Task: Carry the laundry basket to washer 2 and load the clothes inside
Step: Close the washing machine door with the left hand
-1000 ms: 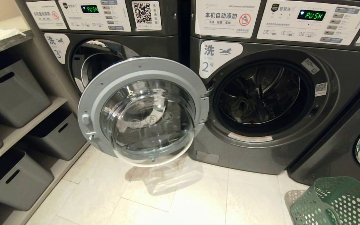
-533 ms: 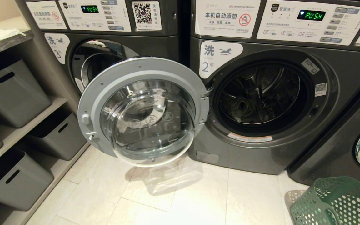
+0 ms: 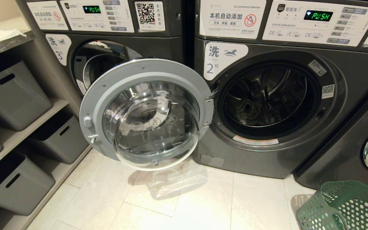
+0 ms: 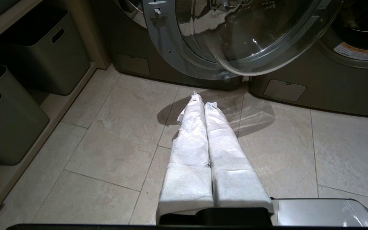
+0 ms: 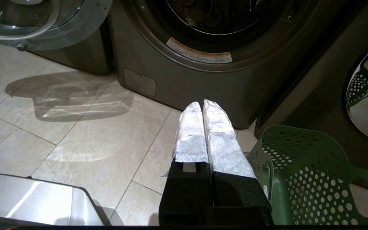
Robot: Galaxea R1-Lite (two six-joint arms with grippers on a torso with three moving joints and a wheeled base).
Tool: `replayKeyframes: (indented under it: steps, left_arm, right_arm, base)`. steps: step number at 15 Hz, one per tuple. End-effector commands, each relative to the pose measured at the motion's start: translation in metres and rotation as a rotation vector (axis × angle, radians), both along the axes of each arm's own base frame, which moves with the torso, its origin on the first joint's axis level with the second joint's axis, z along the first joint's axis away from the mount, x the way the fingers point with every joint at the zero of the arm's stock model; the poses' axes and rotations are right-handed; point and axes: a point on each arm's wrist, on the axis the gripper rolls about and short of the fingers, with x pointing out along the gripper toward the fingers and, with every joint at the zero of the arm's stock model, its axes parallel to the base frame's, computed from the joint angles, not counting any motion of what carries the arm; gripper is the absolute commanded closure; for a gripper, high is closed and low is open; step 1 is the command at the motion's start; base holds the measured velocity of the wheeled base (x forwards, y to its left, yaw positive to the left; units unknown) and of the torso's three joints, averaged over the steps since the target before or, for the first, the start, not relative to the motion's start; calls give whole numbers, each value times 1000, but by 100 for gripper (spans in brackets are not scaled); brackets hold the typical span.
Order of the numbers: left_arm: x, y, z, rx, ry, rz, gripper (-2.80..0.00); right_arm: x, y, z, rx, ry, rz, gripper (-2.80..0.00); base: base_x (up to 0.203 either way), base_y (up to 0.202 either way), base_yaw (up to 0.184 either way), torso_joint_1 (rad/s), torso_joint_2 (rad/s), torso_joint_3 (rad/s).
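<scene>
Washer 2 [image 3: 299, 153] stands with its round glass door [image 3: 145, 111] swung wide open to the left. Clothes [image 3: 246, 108], a crumpled dark bundle, lie inside its drum. The green laundry basket [image 3: 343, 204] sits tilted on the floor at the lower right, and nothing shows inside it [image 5: 315, 175]. My right gripper [image 5: 202, 103] hangs low over the tiles just left of the basket, shut and holding nothing. My left gripper [image 4: 201, 100] is shut too, over the floor below the open door. Neither arm shows in the head view.
Washer 3 [image 3: 107, 48] stands behind the open door. Grey storage bins [image 3: 11, 92] fill shelves along the left. Another machine [image 3: 347, 153] juts out at the right behind the basket. My silver base [image 5: 27, 198] shows at the floor's near edge.
</scene>
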Motion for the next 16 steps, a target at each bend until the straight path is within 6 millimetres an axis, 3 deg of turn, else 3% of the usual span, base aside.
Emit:
replayKeyframes:
  steps: [1, 16]
  left_arm:
    - [0, 0, 0, 0, 1, 1, 0]
    - [0, 0, 0, 0, 1, 1, 0]
  right_arm:
    - [0, 0, 0, -1, 0, 1, 0]
    - [0, 0, 0, 13, 2, -10, 0]
  base:
    - [0, 0, 0, 0, 0, 0]
    - [0, 0, 0, 0, 0, 0]
